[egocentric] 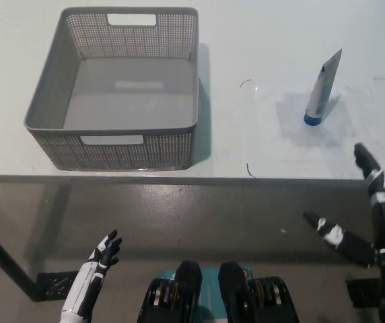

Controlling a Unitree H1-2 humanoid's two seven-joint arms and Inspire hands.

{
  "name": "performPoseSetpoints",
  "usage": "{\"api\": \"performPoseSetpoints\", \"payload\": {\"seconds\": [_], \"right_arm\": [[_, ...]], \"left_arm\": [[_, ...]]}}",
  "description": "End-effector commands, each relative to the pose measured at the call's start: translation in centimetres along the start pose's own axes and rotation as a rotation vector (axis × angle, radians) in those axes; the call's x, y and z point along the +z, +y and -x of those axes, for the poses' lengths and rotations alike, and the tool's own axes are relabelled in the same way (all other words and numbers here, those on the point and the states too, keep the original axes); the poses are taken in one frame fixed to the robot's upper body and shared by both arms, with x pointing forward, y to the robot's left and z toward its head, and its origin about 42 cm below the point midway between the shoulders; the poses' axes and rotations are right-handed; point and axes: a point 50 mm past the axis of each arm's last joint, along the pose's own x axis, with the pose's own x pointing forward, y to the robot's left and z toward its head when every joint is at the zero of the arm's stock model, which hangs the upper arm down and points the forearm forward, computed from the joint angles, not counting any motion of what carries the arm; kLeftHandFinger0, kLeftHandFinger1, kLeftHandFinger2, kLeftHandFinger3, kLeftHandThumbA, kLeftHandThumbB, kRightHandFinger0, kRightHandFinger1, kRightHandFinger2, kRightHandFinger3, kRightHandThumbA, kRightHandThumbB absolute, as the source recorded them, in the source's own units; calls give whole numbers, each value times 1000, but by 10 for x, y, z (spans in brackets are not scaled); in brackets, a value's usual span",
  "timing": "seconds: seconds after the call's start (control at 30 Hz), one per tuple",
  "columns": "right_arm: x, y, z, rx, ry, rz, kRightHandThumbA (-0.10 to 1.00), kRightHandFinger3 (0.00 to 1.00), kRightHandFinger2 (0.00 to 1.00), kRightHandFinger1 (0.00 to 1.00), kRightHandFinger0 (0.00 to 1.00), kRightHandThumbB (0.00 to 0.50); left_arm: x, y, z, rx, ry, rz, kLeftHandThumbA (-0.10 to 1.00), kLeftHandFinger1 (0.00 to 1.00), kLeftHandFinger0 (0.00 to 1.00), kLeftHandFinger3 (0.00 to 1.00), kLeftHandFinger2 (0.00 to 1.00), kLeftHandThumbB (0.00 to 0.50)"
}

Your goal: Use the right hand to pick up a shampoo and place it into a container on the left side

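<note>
At the lower left the left hand [97, 264] rests below the near edge of the worktop [260, 40], its dark fingers [110, 243] loosely spread and holding nothing. Above it, on the left part of the worktop, sits a grey perforated basket [122, 149], square with cut-out handles in its near and far walls; nothing lies inside it. To the right of the basket, across a bare stretch of pale surface, a faint rectangular outline with small dark corner marks shows on the worktop. Inside that outline the shampoo [321, 89] stands upright on its blue cap, a white and grey tube with its flat crimped end at the top, leaning slightly to the right and casting a soft shadow towards the right. It is well apart from the basket and touches nothing but the worktop. At the far right the right hand [371, 225] is raised at the near edge of the worktop, below and a little to the right of the tube and not touching it; its fingers [369, 167] are spread wide, one reaching up over the worktop edge and another pointing left, with nothing between them.
</note>
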Motion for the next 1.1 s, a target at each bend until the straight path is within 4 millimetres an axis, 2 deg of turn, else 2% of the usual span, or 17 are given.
{"api": "performPoseSetpoints", "payload": {"seconds": [0.0, 0.1, 0.2, 0.33, 0.37, 0.4, 0.47, 0.77, 0.9, 1.0, 1.07], "right_arm": [[6, -13, -25, -59, -31, 26, 927, 1000, 1000, 1000, 1000, 317], [4, -15, -41, -61, -9, 23, 937, 1000, 1000, 1000, 1000, 330], [-1, -13, -56, -57, 8, 8, 925, 1000, 1000, 1000, 1000, 341], [-8, -10, -73, -52, 57, -22, 938, 1000, 1000, 1000, 1000, 393], [-8, -10, -76, -54, 72, -35, 953, 1000, 1000, 1000, 1000, 430], [-10, -9, -84, -55, 95, -25, 996, 1000, 1000, 1000, 1000, 446], [-13, -7, -93, -55, 116, -50, 1000, 1000, 1000, 1000, 1000, 466], [-27, 6, -119, -32, 197, -96, 1000, 1000, 1000, 1000, 1000, 404], [-32, 11, -124, -41, 217, -97, 1000, 1000, 1000, 1000, 1000, 404], [-35, 14, -127, -38, 223, -108, 1000, 1000, 1000, 1000, 1000, 401], [-37, 14, -129, -40, 228, -92, 1000, 1000, 1000, 1000, 1000, 399]], "left_arm": [[8, 7, 0, 8, -62, -4, 1000, 1000, 1000, 1000, 1000, 307], [8, 7, 0, 9, -70, 0, 1000, 1000, 1000, 1000, 1000, 291], [8, 8, 1, 11, -67, 9, 1000, 1000, 1000, 1000, 1000, 304], [8, 9, 2, 13, -65, 17, 1000, 1000, 1000, 1000, 1000, 296], [9, 9, 2, 14, -67, 18, 1000, 1000, 1000, 1000, 1000, 290], [9, 10, 2, 15, -70, 20, 1000, 1000, 1000, 1000, 1000, 290], [9, 11, 1, 17, -69, 17, 1000, 1000, 1000, 1000, 1000, 295], [6, 14, 5, 22, -64, 25, 1000, 1000, 1000, 1000, 1000, 297], [6, 16, 6, 30, -62, 19, 1000, 1000, 1000, 1000, 1000, 315], [6, 17, 7, 35, -68, 24, 1000, 1000, 1000, 1000, 1000, 310], [6, 17, 9, 32, -66, 30, 1000, 1000, 1000, 1000, 1000, 288]]}}
